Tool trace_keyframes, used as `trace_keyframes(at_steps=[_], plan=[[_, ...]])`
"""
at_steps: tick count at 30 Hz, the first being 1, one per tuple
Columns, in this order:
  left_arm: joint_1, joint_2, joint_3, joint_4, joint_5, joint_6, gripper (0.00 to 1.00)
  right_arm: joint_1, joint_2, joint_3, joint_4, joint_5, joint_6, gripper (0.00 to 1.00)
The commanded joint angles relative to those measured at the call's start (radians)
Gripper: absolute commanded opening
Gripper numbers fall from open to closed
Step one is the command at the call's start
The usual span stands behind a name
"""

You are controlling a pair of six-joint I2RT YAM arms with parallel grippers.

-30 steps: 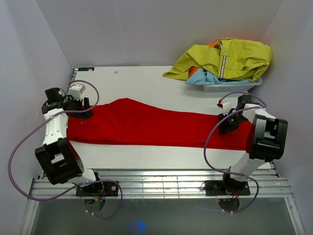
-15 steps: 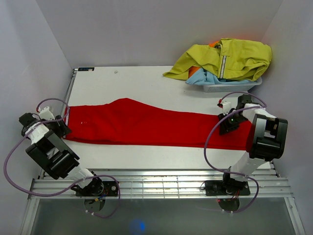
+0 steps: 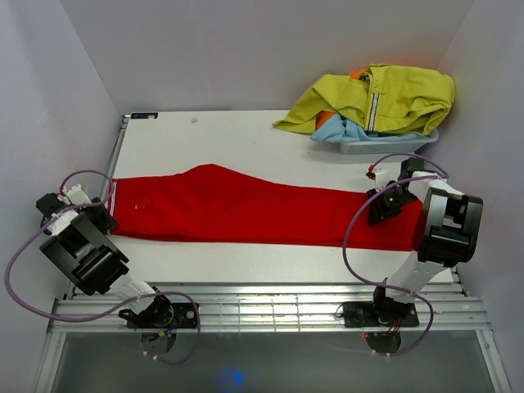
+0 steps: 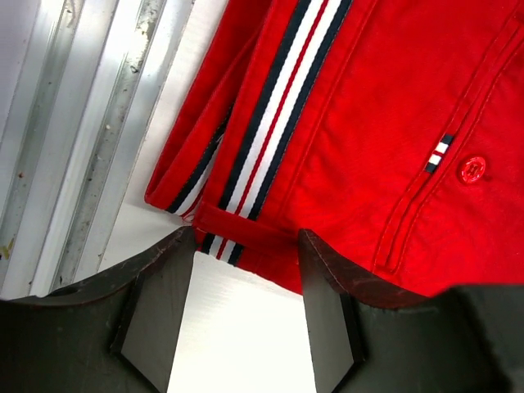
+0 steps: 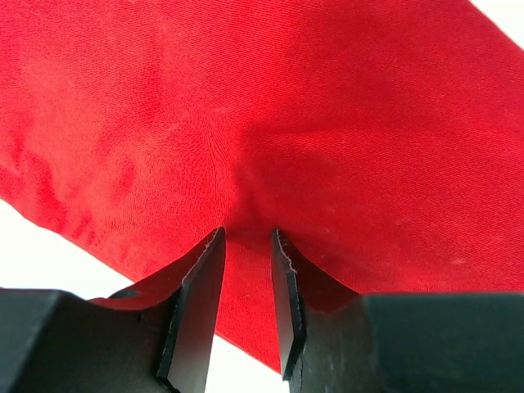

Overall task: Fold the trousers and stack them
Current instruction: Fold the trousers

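Observation:
The red trousers [image 3: 246,214] lie flat and stretched across the table, waist at the left and leg ends at the right. My left gripper [image 3: 100,217] is low at the table's left edge, just off the waist. In its wrist view the gripper [image 4: 246,246] is open over bare table, its tips at the striped waistband of the trousers [image 4: 385,123]. My right gripper [image 3: 381,206] rests on the leg near the right end. Its jaws [image 5: 246,237] stand narrow, with nothing pinched between them.
A grey bin [image 3: 385,146] at the back right holds a yellow-green jacket [image 3: 385,98] and a light blue garment [image 3: 348,129]. Metal rails [image 4: 74,139] run along the table's left edge, slatted metal [image 3: 270,307] along the near edge. Walls stand close on both sides.
My left arm swung from above the waist out to the table's left edge and came down beside the waistband. The right gripper stayed where it was on the leg.

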Motion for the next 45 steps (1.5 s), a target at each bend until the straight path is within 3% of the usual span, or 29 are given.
trace_keyframes(at_steps=[1, 14, 21, 28, 33, 39, 45], plan=[[0.010, -0.088, -0.019, 0.038, -0.034, -0.023, 0.65, -0.034, 0.077, -0.043, 0.118, 0.225, -0.089, 0.37], [0.036, -0.070, -0.022, 0.004, 0.047, -0.108, 0.74, -0.032, 0.057, -0.049, 0.113, 0.224, -0.104, 0.38], [0.071, -0.014, -0.036, 0.039, 0.122, -0.189, 0.62, -0.032, 0.059, -0.051, 0.117, 0.238, -0.115, 0.36], [0.093, -0.037, -0.065, 0.054, 0.122, -0.238, 0.62, -0.032, 0.056, -0.045, 0.115, 0.238, -0.119, 0.36], [0.099, -0.063, -0.079, 0.094, 0.148, -0.235, 0.46, -0.034, 0.060, -0.042, 0.117, 0.239, -0.122, 0.35], [0.114, -0.070, -0.010, 0.091, 0.164, -0.227, 0.04, -0.034, 0.060, -0.046, 0.121, 0.248, -0.132, 0.32], [0.116, -0.096, 0.027, 0.084, 0.090, -0.142, 0.00, -0.037, 0.073, -0.052, 0.136, 0.262, -0.132, 0.32]])
